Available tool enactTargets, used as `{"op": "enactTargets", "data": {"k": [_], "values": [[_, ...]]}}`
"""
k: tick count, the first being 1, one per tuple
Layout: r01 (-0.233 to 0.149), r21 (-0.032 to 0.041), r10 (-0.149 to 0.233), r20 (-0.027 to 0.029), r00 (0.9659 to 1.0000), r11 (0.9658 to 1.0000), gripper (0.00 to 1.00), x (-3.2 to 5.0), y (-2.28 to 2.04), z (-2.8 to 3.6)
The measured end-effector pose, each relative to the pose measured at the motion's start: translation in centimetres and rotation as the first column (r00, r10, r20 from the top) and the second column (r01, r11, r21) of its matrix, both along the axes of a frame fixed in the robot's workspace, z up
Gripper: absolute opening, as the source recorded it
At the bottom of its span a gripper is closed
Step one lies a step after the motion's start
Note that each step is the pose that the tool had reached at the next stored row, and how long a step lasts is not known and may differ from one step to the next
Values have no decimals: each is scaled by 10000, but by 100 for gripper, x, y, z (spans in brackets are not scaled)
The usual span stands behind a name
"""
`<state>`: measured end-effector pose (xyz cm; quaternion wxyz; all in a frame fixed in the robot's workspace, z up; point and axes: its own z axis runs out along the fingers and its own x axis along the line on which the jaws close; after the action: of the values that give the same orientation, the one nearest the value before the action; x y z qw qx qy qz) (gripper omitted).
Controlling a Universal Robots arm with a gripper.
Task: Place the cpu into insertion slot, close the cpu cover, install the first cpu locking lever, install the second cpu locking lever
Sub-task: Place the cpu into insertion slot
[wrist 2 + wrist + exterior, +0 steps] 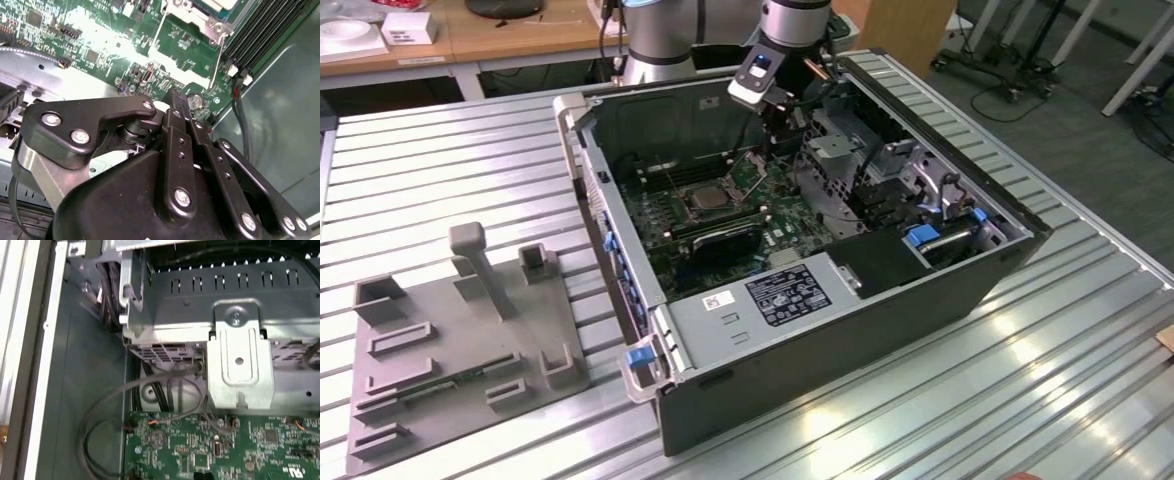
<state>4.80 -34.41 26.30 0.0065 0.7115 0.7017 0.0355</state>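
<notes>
Currently the one arm reaches down into the open computer case, its gripper over the motherboard, jaws apparently pressed together on nothing. One insertion slot lies nearby on the board. The cpu sits in it.

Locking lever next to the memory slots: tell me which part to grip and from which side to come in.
Grip the locking lever at its free end, away from the socket corner, coming down from above the board. It is a thin rod standing up from the board, with the memory slots close alongside, so a sideways approach probably lacks room.
</notes>
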Motion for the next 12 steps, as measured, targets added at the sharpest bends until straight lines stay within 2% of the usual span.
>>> {"op": "enactTargets", "data": {"k": [3, 8, 12], "values": [[0, -1, 0, 0, 10000, 10000, 11, 29, 1, 0], [0, -1, 0, 0, 10000, 10000, 11, 32, 0, -1], [0, 0, 0, -6, 10000, 10000, 11, 42, 0, -32]]}}
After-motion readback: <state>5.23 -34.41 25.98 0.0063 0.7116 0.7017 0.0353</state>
